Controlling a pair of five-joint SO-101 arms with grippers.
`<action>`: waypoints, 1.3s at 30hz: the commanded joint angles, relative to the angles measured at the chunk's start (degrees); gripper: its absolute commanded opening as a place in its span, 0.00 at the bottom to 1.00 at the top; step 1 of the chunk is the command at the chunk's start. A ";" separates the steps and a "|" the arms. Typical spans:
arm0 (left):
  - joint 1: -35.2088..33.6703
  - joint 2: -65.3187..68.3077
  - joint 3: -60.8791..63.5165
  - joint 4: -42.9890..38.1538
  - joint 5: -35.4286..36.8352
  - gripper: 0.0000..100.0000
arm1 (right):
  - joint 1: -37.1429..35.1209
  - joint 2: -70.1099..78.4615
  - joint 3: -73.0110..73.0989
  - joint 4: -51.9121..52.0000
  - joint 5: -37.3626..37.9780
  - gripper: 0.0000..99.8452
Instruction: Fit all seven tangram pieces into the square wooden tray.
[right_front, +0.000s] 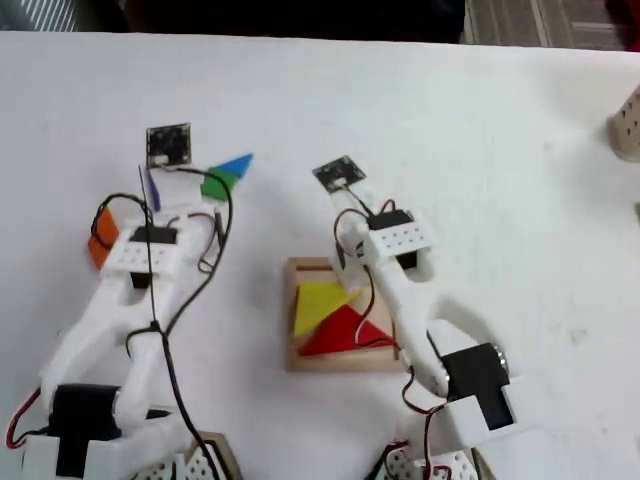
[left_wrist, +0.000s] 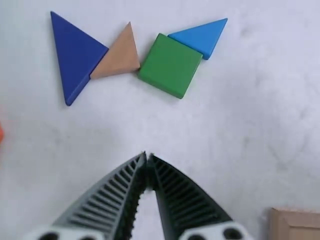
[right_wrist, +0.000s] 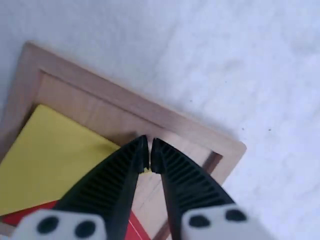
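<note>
Tangram tray (right_front: 293, 300) — part filled
We are seeing right hand (right_wrist: 149, 150) closed over it, left hand (left_wrist: 147, 165) closed near the green square (left_wrist: 170, 65).

High cam: overhead, down on white bench (right_front: 500, 130). Wrist cams: close, down past jaws. Square wooden tray (right_front: 340, 362) in all three.

you see a dark blue triangle (left_wrist: 75, 52), tan triangle (left_wrist: 119, 54), green square (left_wrist: 170, 65), light blue triangle (left_wrist: 200, 36), orange piece (right_front: 101, 240), yellow triangle (right_wrist: 55, 155), red triangle (right_front: 345, 330); the tray (right_wrist: 125, 97) is pale wood.
</note>
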 joint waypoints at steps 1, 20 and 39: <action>0.84 -2.42 -0.18 -1.41 -0.35 0.02 | -0.48 -1.10 -0.35 1.89 0.62 0.02; 0.84 -2.42 -0.18 -1.41 -0.35 0.02 | -1.19 -1.19 1.58 5.49 0.62 0.02; 1.54 -2.42 -0.09 -1.41 -0.35 0.02 | -7.34 -23.96 13.45 9.27 0.53 0.02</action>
